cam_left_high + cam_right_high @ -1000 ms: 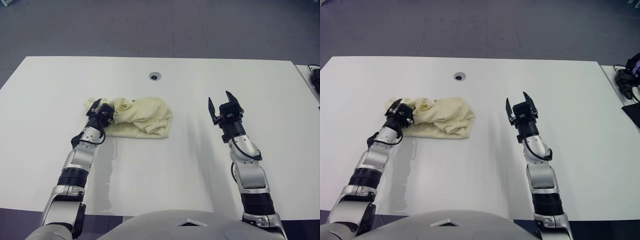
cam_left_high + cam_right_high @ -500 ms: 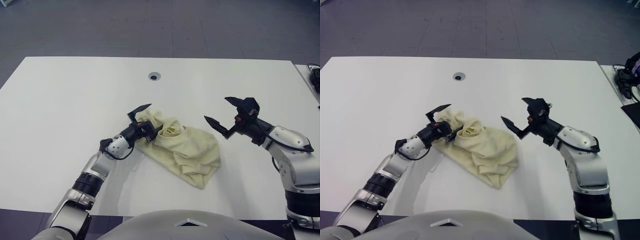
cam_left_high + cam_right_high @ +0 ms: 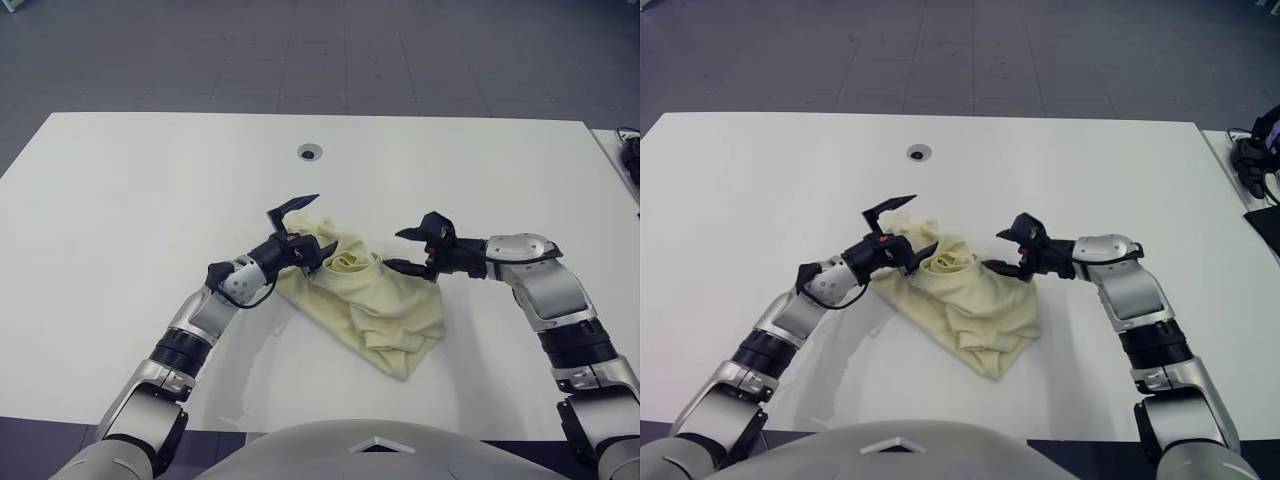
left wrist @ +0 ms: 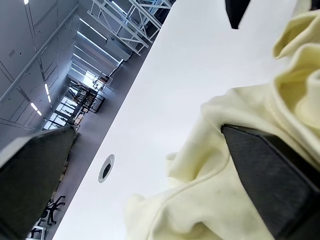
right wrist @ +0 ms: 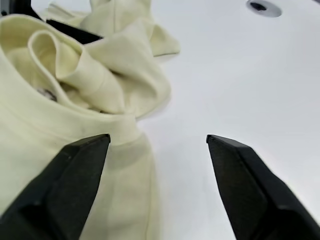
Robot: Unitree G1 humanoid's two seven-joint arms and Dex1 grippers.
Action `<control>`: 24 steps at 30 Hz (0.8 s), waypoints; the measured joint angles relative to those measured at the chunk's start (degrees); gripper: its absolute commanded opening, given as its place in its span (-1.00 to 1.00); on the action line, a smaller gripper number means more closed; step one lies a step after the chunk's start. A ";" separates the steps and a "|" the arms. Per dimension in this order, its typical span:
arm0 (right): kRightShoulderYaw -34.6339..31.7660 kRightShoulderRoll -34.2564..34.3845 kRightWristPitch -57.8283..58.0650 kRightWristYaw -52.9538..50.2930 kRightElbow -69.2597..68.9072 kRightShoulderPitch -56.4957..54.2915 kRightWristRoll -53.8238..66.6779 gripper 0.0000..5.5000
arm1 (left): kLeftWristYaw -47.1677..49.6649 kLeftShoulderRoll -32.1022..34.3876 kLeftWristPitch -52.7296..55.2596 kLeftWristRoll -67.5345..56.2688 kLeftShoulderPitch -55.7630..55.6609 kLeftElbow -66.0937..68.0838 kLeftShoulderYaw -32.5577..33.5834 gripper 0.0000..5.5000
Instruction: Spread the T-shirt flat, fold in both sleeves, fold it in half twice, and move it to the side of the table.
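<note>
Both head views look forward and down onto the white rectangular table (image 3: 120, 180) from middle distance, sharing nearly the whole scene with a slight sideways offset. The left wrist view sits low and very near the crumpled pale yellow cotton T-shirt (image 4: 225, 110), facing across the tabletop. The right wrist view looks between the two black fingers (image 5: 75, 180) of the right gripper (image 5: 157, 137), equally near the same shirt.

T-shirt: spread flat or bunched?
Bunched. The T-shirt lies in a crumpled heap on the table, with overlapping folds and a rumpled collar.
</note>
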 measured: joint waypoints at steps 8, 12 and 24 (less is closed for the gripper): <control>2.63 4.10 -5.54 1.06 11.11 -5.38 -3.47 -0.40 | 0.04 -0.13 -0.18 0.07 -0.01 0.38 -0.62 0.96; 3.66 5.13 -6.35 3.85 13.78 -7.27 -3.56 -0.66 | -0.01 -0.07 -0.20 0.06 -0.02 0.42 -0.64 0.96; -1.09 4.46 -6.53 4.86 10.60 -7.98 -1.29 -1.00 | 0.03 1.71 0.45 -0.05 -0.29 1.29 1.66 0.96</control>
